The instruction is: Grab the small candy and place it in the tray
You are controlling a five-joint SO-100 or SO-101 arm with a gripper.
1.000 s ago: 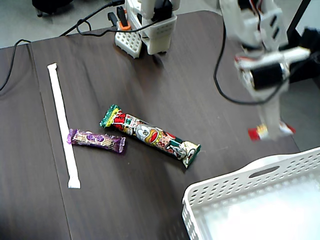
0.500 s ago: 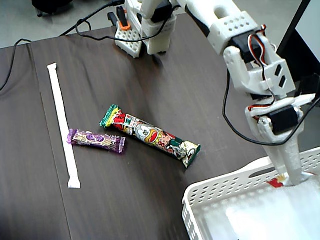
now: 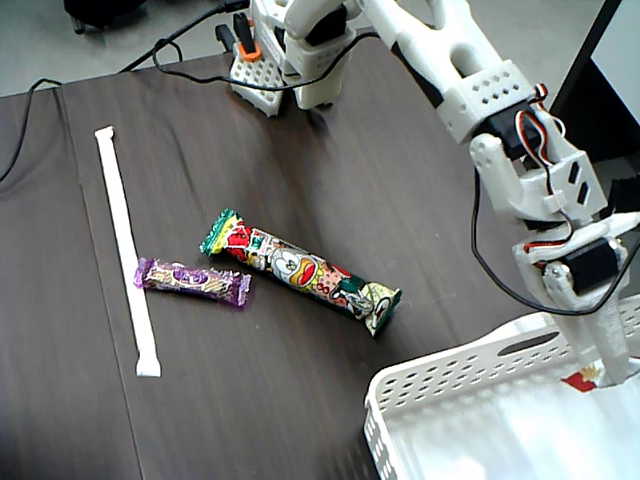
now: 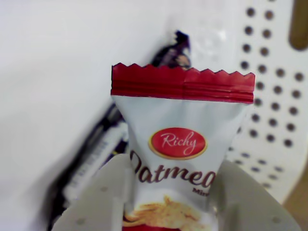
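Note:
The small candy (image 4: 179, 144), a white packet with red zigzag ends and a red oval mark, fills the wrist view. My gripper (image 4: 171, 204) is shut on its lower part, one finger on each side. In the fixed view the gripper (image 3: 597, 378) hangs just inside the far right corner of the white perforated tray (image 3: 450, 378). Only a red-and-white corner of the candy (image 3: 579, 381) shows below the fingers there. The tray's holed wall (image 4: 276, 96) and its slot handle stand right behind the candy in the wrist view.
A long cartoon-printed stick (image 3: 300, 270), a purple-wrapped bar (image 3: 192, 280) and a long white strip (image 3: 125, 245) lie on the dark table left of the tray. A dark wrapped item (image 4: 98, 154) lies on the tray floor behind the candy. The arm base (image 3: 295, 50) and cables are at the back.

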